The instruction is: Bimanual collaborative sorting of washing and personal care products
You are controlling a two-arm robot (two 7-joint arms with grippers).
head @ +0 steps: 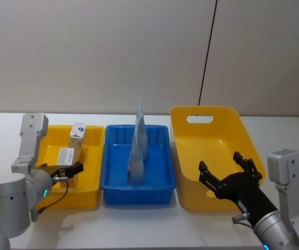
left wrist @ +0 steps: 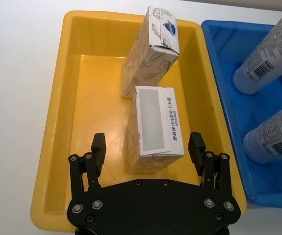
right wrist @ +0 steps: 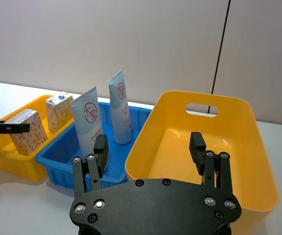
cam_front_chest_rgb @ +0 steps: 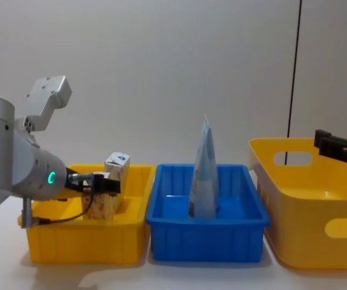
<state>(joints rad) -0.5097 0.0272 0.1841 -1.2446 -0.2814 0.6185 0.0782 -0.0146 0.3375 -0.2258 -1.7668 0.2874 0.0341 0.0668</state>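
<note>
Faintly: Chinese print on near box; barcodes on tubes.

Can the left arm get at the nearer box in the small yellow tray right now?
Probably yes: the left gripper hovers right by the nearer box, jaws open, nothing between them.

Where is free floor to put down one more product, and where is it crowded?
Large yellow bin: whole floor bare, beneath the open right end effector. Blue tray: free strip on the right of the two tubes. Small yellow tray: crowded, two boxes, the open left end effector straddling the nearer one.
</note>
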